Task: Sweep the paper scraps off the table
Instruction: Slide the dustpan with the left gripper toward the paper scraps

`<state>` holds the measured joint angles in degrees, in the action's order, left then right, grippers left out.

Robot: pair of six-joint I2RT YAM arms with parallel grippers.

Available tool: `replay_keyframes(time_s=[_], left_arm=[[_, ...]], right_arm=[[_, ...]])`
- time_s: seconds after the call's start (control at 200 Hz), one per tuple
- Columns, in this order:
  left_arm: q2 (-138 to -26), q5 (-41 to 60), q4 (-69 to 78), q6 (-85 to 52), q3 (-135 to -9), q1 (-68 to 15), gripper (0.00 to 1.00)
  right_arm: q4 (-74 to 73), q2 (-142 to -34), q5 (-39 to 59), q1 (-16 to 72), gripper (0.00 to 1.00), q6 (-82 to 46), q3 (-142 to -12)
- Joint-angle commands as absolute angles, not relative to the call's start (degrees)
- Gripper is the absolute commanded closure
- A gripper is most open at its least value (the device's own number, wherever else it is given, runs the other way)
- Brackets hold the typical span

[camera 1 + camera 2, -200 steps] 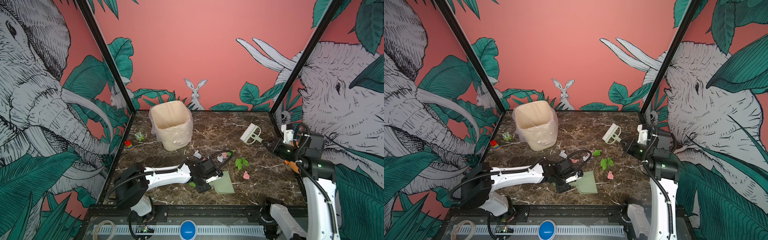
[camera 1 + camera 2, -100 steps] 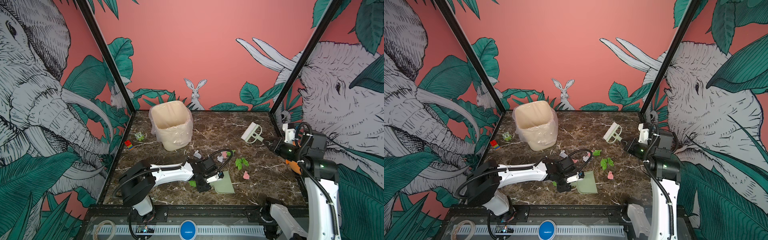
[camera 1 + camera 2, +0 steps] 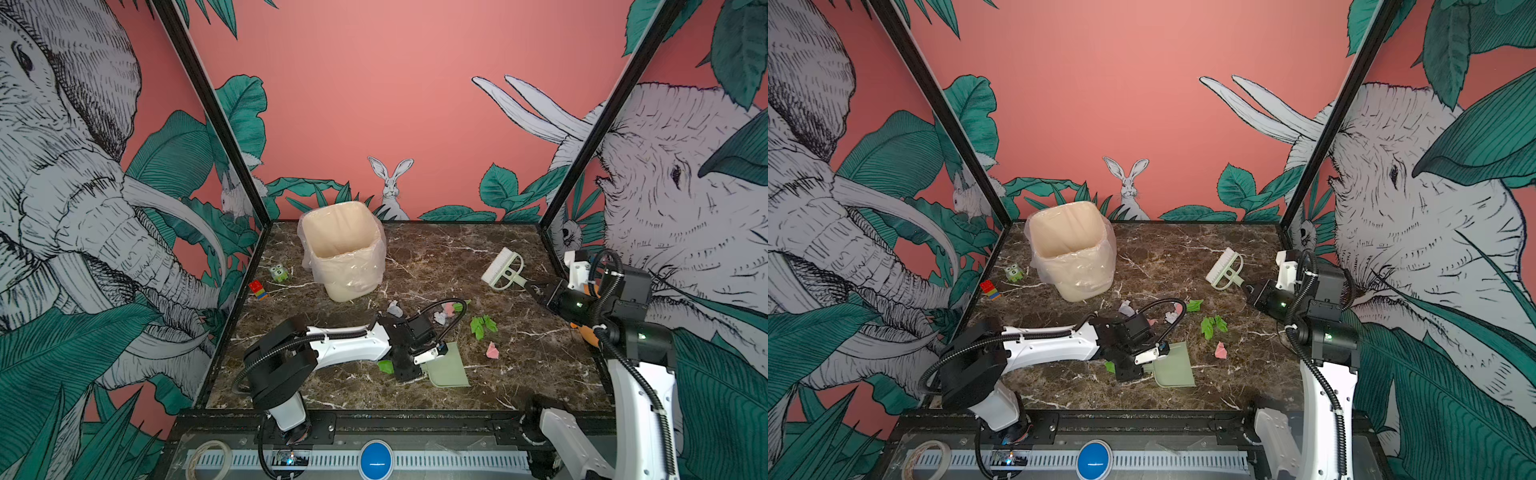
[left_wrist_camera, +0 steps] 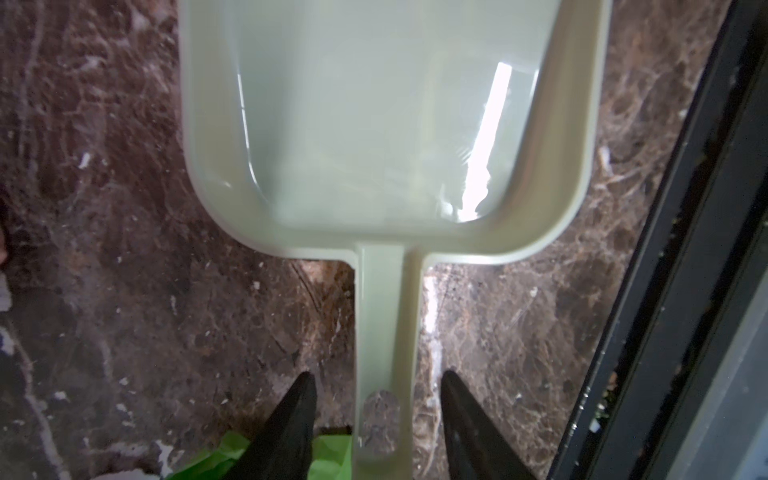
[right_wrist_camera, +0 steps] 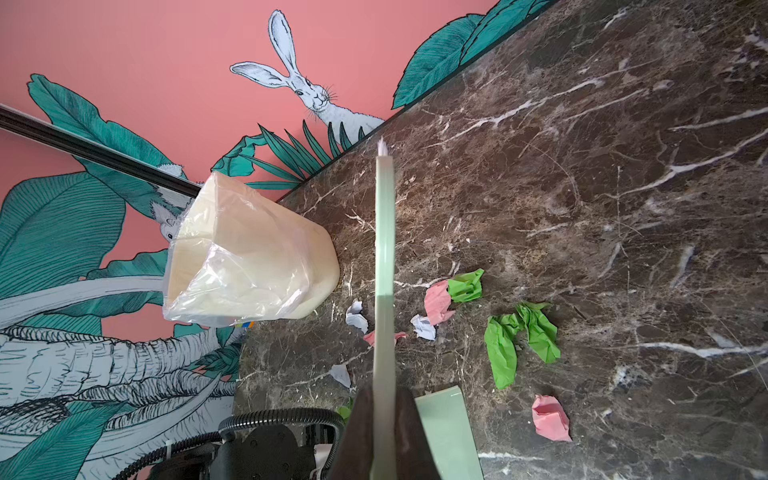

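Paper scraps lie mid-table: green ones (image 3: 482,326) (image 5: 519,340), pink ones (image 3: 492,351) (image 5: 550,417) and white ones (image 3: 395,308) (image 5: 357,316). A pale green dustpan (image 3: 449,368) (image 4: 374,104) lies flat near the front edge. My left gripper (image 3: 419,361) (image 4: 376,374) straddles its handle (image 4: 384,332), open, with a gap on each side. One green scrap (image 4: 216,457) sits under a finger. My right gripper (image 3: 536,291) (image 5: 384,399) is shut on the handle of a white-bristled brush (image 3: 500,270) (image 5: 384,249), held above the table (image 3: 457,249) at the right.
A cream bin (image 3: 343,253) (image 5: 249,266) lined with clear plastic stands at the back left. A green owl figure (image 3: 279,273) and a red-blue-yellow block (image 3: 257,289) sit by the left wall. The table's black front frame (image 4: 673,291) runs close beside the dustpan.
My left gripper's fingers have drawn closer together around the dustpan handle. The right gripper still holds the brush in nearly the same spot.
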<state>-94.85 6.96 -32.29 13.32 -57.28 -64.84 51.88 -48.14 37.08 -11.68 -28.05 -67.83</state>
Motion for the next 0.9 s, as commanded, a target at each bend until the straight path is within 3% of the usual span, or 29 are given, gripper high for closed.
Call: replay_keyframes(time_s=[0.0, 0.445, 0.895], left_arm=[[-95.36, 7.41, -31.74, 12.76, -57.74, -64.86, 0.51], [-97.15, 6.91, -32.41, 12.75, -58.67, -64.86, 0.53], [-96.86, 5.75, -32.09, 11.88, -58.73, -64.86, 0.78]], right_arm=[[50.45, -48.41, 37.44, -11.87, 1.0, -27.51, -69.15], [50.71, -48.74, 37.2, -11.87, 1.0, -27.69, -69.35], [50.19, -49.87, 37.44, -11.87, 1.0, -27.42, -69.5]])
